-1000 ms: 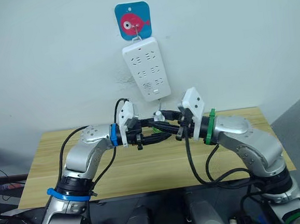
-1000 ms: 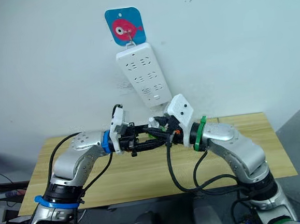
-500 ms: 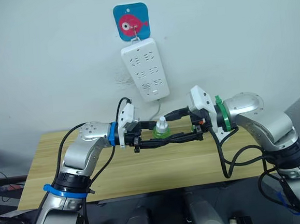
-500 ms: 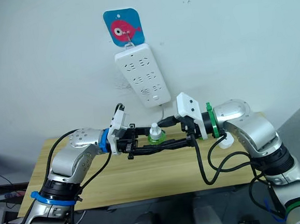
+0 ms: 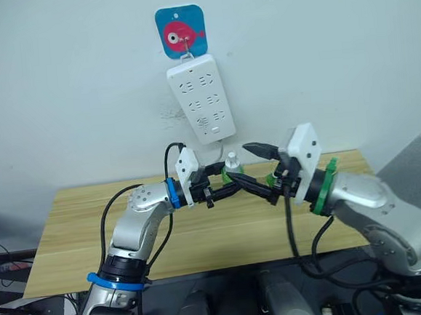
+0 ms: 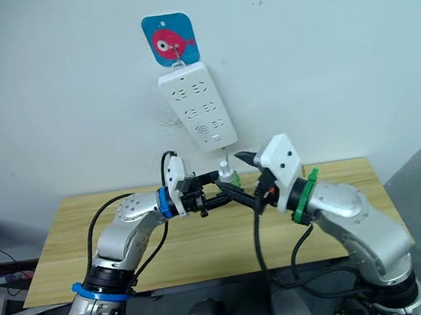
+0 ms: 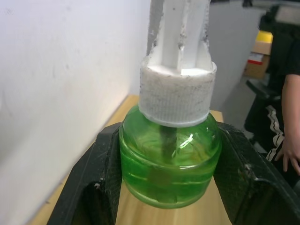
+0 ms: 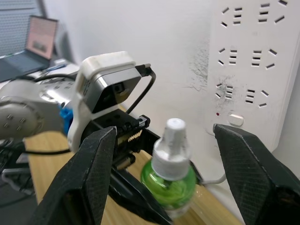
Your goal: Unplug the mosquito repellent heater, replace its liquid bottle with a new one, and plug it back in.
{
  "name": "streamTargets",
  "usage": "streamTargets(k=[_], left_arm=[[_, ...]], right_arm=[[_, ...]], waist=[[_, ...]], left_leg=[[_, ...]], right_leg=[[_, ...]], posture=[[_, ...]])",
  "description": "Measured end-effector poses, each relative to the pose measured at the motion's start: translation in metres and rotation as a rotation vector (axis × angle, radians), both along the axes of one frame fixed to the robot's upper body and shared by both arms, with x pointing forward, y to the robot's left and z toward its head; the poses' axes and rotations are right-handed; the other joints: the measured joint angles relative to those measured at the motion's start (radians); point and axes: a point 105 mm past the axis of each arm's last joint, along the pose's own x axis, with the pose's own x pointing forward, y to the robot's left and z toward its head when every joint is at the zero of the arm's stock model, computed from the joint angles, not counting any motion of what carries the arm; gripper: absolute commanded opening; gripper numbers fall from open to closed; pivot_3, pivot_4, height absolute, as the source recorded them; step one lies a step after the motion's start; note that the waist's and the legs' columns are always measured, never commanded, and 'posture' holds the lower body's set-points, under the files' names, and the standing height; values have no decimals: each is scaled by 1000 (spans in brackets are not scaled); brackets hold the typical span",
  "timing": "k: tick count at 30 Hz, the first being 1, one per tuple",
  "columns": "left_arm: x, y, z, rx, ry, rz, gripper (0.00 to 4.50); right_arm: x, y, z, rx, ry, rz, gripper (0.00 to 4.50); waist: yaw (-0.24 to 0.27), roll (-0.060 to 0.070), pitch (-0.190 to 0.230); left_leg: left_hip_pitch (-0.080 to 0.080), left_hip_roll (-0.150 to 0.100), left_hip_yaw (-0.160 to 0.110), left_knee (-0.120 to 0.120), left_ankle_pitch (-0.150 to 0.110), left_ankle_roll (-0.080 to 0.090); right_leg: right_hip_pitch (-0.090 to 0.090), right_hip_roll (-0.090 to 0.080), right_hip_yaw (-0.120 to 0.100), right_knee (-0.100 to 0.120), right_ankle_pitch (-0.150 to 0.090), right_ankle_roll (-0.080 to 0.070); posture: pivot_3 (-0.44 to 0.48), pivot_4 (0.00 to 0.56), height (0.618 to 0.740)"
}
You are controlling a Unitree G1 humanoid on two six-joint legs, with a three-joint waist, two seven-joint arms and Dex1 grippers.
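From the head camera, the left end effector (image 5: pixel 224 185) reaches to the right along the wall above a wooden surface (image 5: pixel 71 234), its black fingers closed around a small green bottle (image 5: pixel 232 167) with a white cap, held upright. The right end effector (image 5: pixel 259 170) sits just beside that bottle, its two fingers spread wide and holding nothing, one above and one below bottle level. A white power strip (image 5: pixel 200 103) hangs on the wall above both, under a blue fish sticker (image 5: pixel 181 31); none of its sockets carries a plug. The left wrist camera looks along its own fingers (image 7: pixel 93 187), which press the green glass on both sides, the ribbed cap and white wick stem rising clear of them. The right wrist camera shows its open fingers (image 8: pixel 89 173) framing the bottle, with the strip behind it. The heater itself cannot be made out. Judged from this, the bottle is being held still for its cap to be unscrewed; the right end effector should close on the cap, squarely, and twist it while the left holds on.
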Motion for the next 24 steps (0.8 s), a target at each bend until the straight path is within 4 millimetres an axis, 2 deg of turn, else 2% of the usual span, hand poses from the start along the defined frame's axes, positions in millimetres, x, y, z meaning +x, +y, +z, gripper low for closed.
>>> streamTargets(k=[5, 6, 8, 13, 17, 19, 24], left_arm=[[1, -5, 3, -10, -31, 3, 2301], [0, -7, 3, -12, -34, 2, 2301], [-1, -9, 3, -16, -37, -4, 2301], [-1, -9, 4, -16, -34, 1, 2301], [-3, -9, 4, -13, -26, -10, 2301], [-9, -9, 4, -2, -13, -50, 2301], [-35, -1, 1, 75, 37, -226, 2301]], right_arm=[[12, 10, -11, 7, 15, -78, 3445], [15, 12, -15, 8, 24, -89, 3275], [18, 14, -18, 18, 39, -99, 2858], [18, 14, -17, 29, 33, -87, 1144], [17, 13, -17, 27, 36, -60, 1129], [12, 11, -17, 7, 40, 15, 1129], [-1, 9, -19, -159, 68, 431, 1129]], waist=[[-2, 0, -1], [-2, 0, -1], [-2, 0, -1], [-3, 0, -1], [-3, 0, -1], [-4, 0, -1], [-12, 0, 0]], left_leg=[[0, 0, 0, 0, 0, 0], [0, 0, 0, 0, 0, 0], [0, 0, 0, 0, 0, 0], [0, 0, 0, 0, 0, 0], [0, 0, 0, 0, 0, 0], [0, 0, 0, 0, 0, 0], [3, 0, 3, 0, 0, 0]], right_leg=[[0, 0, 0, 0, 0, 0], [0, 0, 0, 0, 0, 0], [0, 0, 0, 0, 0, 0], [0, 1, 0, 0, 0, 0], [0, 2, 0, -1, 0, 0], [0, 3, 0, -1, 0, 0], [2, 5, 0, -1, 0, 0]], posture=[[-163, 154, 740], [-163, 154, 740], [-153, 153, 740], [-153, 153, 740], [-153, 153, 740], [-138, 154, 740], [-106, 160, 740]])
